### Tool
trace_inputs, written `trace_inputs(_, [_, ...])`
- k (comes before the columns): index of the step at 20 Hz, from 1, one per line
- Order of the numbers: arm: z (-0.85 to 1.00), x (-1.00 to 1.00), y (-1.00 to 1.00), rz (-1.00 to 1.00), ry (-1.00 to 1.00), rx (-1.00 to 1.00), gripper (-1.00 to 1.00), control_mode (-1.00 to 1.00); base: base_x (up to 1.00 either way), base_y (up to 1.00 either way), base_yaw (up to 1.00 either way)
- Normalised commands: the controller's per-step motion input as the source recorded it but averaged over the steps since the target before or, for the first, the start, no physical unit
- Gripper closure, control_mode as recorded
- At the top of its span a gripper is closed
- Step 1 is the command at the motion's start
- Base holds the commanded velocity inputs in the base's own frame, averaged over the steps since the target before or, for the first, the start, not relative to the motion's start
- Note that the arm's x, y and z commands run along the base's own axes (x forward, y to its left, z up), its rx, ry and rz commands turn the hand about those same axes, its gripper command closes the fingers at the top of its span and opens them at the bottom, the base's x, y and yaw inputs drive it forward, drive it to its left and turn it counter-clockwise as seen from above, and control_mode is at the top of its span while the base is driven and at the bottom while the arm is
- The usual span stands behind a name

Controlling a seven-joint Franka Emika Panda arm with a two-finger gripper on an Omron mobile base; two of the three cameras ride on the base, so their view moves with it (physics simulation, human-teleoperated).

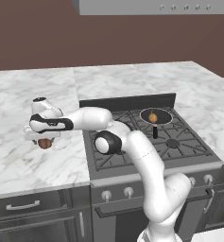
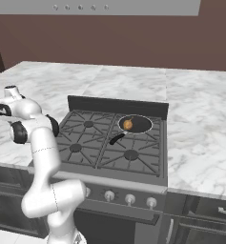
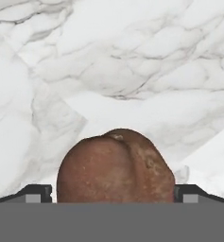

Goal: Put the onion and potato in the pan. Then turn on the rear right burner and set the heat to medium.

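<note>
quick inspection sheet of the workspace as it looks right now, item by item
surface: white marble counter on both sides of a black gas stove.
job's things: onion sits in the pan on the rear right burner; potato is between the fingers, left of the stove.
rear right burner: under the pan, no flame seen.
knobs: row on the stove front; settings cannot be read.
clutter: nothing seen.
gripper: gripper open around the potato, over the counter.
cables: nothing seen.
surroundings: brown wall, grey hood, dark drawers below.
</note>
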Motion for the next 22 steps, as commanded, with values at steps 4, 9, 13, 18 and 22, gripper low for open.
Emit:
trace_inputs(4, [-0.3,0.0,0.0,0.0,0.0,0.0,-1.0,-1.0,0.0,0.0,0.0])
trace_inputs(9, [-0.3,0.0,0.0,0.0,0.01,0.0,-1.0,-1.0,0.0,0.0,0.0])
trace_inputs(13, [0.0,0.0,0.0,0.0,0.02,0.0,1.0,-1.0,0.0,0.0,0.0])
trace_inputs(18, [0.0,0.0,0.0,0.0,0.0,0.0,1.0,-1.0,0.0,0.0,0.0])
trace_inputs(22, [0.0,-0.21,-0.13,0.0,-0.04,0.0,1.0,-1.0,0.0,0.0,0.0])
